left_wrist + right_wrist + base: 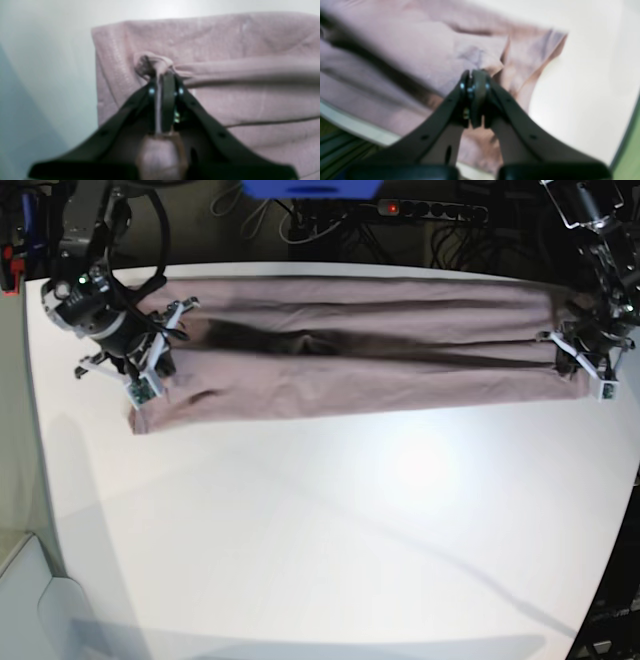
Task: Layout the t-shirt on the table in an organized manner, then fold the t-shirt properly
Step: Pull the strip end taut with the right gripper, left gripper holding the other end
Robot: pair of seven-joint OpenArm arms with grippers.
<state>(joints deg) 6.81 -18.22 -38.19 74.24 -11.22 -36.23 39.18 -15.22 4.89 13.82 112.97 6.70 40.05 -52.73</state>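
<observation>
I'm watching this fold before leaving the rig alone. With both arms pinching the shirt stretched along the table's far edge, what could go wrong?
1. The left gripper pinches only a small bunch of the t-shirt; it may slip out if tension rises.
2. The cloth lies near the far edge of the table, so it could slide off.
3. The right gripper holds a crumpled corner, so creases may get folded in.

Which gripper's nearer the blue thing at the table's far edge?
Right. The right gripper grips the t-shirt end nearer the blue thing; the left gripper holds the opposite end, farther away.
</observation>
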